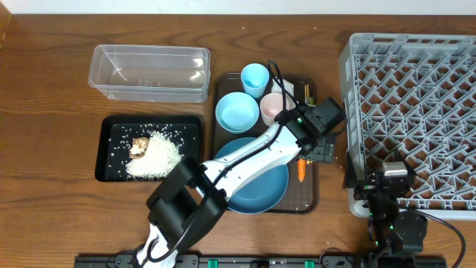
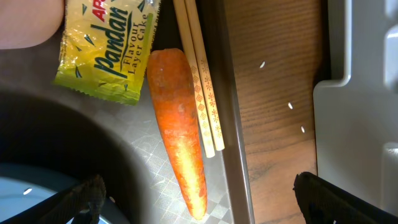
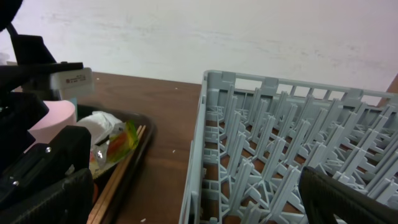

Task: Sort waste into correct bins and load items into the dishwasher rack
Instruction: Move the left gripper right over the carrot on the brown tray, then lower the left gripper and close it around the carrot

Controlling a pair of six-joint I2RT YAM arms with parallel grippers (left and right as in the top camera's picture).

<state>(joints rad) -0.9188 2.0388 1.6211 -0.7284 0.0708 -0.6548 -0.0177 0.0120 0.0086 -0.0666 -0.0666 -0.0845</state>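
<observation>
The tub [image 1: 104, 74] sits back left on the tabletop [image 1: 44, 112]; the shallow tray [image 1: 100, 160] before it holds rice [image 1: 160, 158] and a lump [image 1: 139, 147]. Rightward, the serving tray [image 1: 306, 197] carries cup [image 1: 253, 77], bowl [image 1: 236, 112], plate [image 1: 269, 191], and carrot [image 2: 177, 124] against chopsticks [image 2: 200, 81], wrapper [image 2: 106, 50] apparently touching it. The rack [image 1: 416, 97] stands far right.

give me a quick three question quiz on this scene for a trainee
1. True or false: the white rice lies in the black tray.
2. In the left wrist view, what lies alongside the carrot? A) chopsticks B) a cup C) crumpled paper
3. Is the left gripper open or shut?
Key: 1 true; 2 A; 3 open.
</observation>
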